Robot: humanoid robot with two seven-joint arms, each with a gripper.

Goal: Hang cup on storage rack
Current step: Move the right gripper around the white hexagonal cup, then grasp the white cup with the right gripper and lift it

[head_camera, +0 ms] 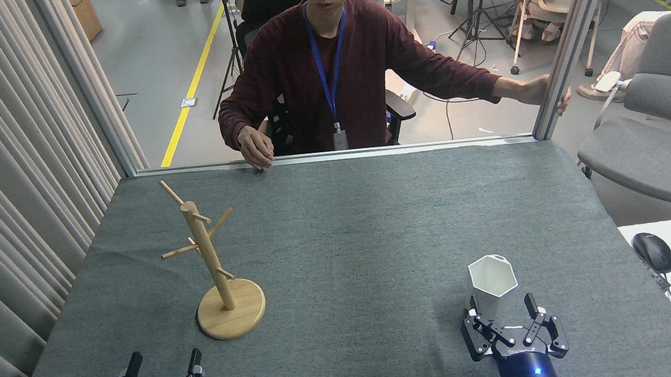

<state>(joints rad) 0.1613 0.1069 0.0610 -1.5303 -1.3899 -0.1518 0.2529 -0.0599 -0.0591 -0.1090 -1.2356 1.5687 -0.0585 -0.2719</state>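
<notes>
Right gripper (503, 313) sits with its fingers spread apart just on the near side of the cup (492, 284), whose base shows between them; contact cannot be told. Left gripper (160, 366) is likewise spread, near the rack (212, 268). Cup stands upright on the grey felt table (347, 243), well right of the rack. Beyond the table's far edge a person (329, 60) sits, one hand (255, 150) at that edge. Curtains (6, 152) hang left of the table; a grey chair (656, 133) stands to its right.

A table (345, 224) covered in grey felt holds a wooden storage rack (214, 268) at left and a white cup (492, 284) at right.
</notes>
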